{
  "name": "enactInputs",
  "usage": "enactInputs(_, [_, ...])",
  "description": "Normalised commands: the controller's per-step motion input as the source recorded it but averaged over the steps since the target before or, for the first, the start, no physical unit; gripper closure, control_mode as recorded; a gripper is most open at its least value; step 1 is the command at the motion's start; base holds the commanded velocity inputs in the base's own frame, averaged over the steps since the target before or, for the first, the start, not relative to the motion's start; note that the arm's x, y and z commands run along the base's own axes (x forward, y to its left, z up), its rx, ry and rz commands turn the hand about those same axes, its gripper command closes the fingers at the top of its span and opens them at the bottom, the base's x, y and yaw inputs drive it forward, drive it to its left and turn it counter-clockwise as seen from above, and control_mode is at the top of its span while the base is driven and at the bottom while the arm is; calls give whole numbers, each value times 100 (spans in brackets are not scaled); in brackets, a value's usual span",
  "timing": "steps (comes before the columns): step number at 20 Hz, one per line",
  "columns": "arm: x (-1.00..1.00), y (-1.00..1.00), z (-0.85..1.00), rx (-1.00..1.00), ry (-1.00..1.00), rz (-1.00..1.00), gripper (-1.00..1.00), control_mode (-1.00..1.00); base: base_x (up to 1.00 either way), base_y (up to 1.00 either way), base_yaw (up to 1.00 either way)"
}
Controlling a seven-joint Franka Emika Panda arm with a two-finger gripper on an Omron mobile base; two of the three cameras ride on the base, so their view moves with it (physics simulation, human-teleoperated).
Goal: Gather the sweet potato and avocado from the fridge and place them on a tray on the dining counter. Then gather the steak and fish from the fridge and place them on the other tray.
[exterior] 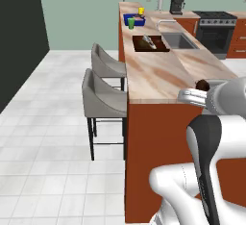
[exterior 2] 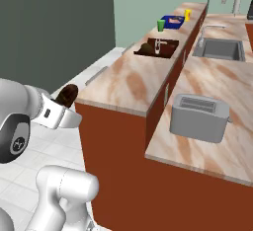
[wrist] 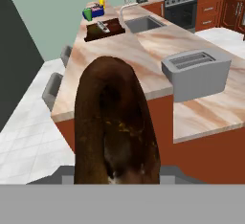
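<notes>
Carrying a reddish-brown oblong sweet potato (wrist: 115, 122), the two-finger gripper (exterior 2: 63, 102) is clamped on it at the near end of the long beige marbled dining counter (exterior: 158, 70), well short of the trays. Two grey stools (exterior: 103, 99) stand left of that counter. Farther along sit one dark brown rimmed tray (exterior: 150, 43), holding something I cannot identify, then one bright blue tray (exterior: 134, 20). One potato delivery looks pending; the other items cannot be judged.

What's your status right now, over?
Gripper shut on sweet potato, at the near end of the dining counter. Brown tray far down the counter. Toaster sits right of the path.
</notes>
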Motion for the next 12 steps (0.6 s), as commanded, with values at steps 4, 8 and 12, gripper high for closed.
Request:
enactInputs(4, [0, 0, 0, 0, 0, 0, 100, 100, 8, 95, -36])
enactInputs(8, [0, 0, 0, 0, 0, 0, 100, 100, 0, 100, -25])
enactInputs(12, [0, 0, 0, 0, 0, 0, 100, 100, 3, 100, -30])
